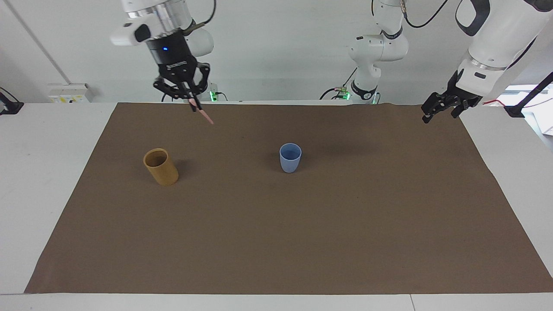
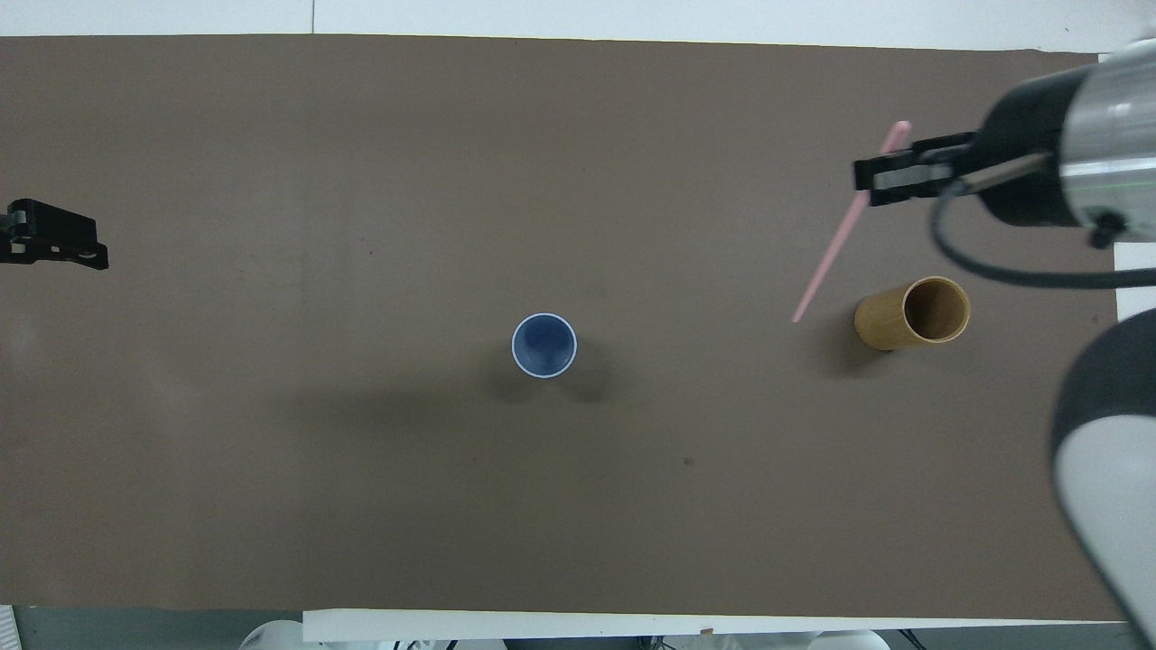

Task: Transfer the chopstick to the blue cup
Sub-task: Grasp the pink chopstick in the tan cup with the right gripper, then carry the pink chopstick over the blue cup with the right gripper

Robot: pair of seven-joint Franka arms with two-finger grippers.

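Facing view: the chopstick (image 1: pixel 202 113) is being pinched near its upper end by the right gripper (image 1: pixel 190 100), fingertips pressed together on it, high over the brown mat (image 1: pixel 302 242) at the robots' edge. The stick is hanging slanted, free tip pointing down toward the blue cup (image 1: pixel 290 158). The tan cup (image 1: pixel 160 166) is standing empty toward the right arm's end. The left gripper (image 1: pixel 437 109) is being held waiting over the mat's corner at its own end, fingers spread, nothing in them.

Overhead view: the chopstick (image 2: pixel 847 226) is being carried clear of the tan cup (image 2: pixel 912 314), well apart from the blue cup (image 2: pixel 544 345), which is sitting upright mid-mat. Right gripper (image 2: pixel 880 181) is clamped; left gripper (image 2: pixel 56 236) is idling.

Judgement: the carry is being done; the low tip, not the claw, should be centred over the rim before lowering, since the slant is offsetting it. The release should be delayed until the tip is inside.
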